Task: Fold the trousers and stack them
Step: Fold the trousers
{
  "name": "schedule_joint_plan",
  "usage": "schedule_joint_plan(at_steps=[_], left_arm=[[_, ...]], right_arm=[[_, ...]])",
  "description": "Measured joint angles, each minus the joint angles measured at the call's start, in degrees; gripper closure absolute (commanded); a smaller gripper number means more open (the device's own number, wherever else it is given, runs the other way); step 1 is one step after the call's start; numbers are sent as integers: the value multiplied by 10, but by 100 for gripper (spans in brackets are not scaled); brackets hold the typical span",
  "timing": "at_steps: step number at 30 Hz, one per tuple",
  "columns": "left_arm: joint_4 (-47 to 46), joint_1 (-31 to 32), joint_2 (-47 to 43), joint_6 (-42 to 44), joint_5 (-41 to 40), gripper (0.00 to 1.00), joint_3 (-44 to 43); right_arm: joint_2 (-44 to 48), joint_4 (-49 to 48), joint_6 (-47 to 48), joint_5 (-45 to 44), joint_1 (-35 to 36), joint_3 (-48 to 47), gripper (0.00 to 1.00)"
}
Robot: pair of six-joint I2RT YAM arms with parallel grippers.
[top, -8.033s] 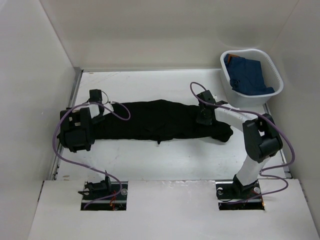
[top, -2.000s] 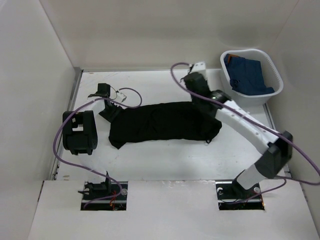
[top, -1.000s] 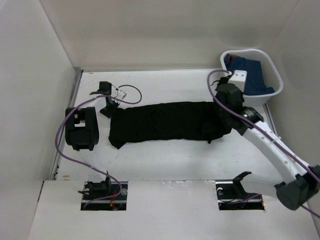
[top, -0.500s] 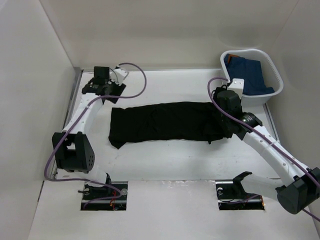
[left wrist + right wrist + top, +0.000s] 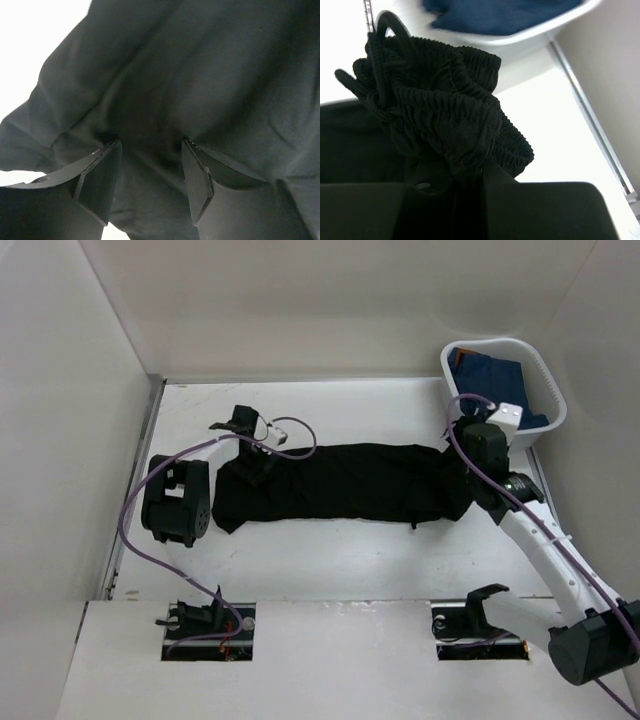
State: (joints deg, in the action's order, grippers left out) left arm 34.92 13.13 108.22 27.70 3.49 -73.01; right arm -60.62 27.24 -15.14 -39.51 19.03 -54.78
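Top external camera is showing the trousers (image 5: 340, 480) lying stretched in a long black band across the middle of the white table (image 5: 330, 560). One end is pointing toward the left arm and the other is stopping near the basket (image 5: 545, 390). The left gripper (image 5: 262, 462) is sitting over the left end and the right gripper (image 5: 470, 478) at the right end, though from above neither one's fingers are showing clearly.

Left wrist camera is filling that in: the left gripper (image 5: 150, 175) is standing with its fingers (image 5: 100, 180) spread apart, tips at smooth dark cloth that is lying unclamped between them.

Right wrist camera is showing the right gripper (image 5: 467, 185) squeezed together on the gathered elastic waistband and its cord, the bunch standing up above the fingers. Behind it the basket is holding a blue garment (image 5: 505, 10).

Plain white walls (image 5: 300, 310) are enclosing the table on three sides, and a metal strip (image 5: 590, 120) is running along its right edge.
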Motion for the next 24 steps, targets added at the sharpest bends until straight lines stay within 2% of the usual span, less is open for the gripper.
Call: schedule_joint_plan(at_steps=[6,12,14,17,24], left_arm=[[-1,-87,3,10,-23,52,-2],[-1,-120,2,22,-32,49,-1],[0,-111,0,26,-31,49,0],[3,-92,-2,30,-30,49,2],[8,-80,-3,30,-24,49,3]], right_arm=[[33,-30,6,24,-72,4,98],[20,-59,23,35,-65,2,97],[-6,-62,35,30,-32,-9,97],[-73,-75,57,10,53,-43,97],[-287,-115,115,-67,266,-168,96]])
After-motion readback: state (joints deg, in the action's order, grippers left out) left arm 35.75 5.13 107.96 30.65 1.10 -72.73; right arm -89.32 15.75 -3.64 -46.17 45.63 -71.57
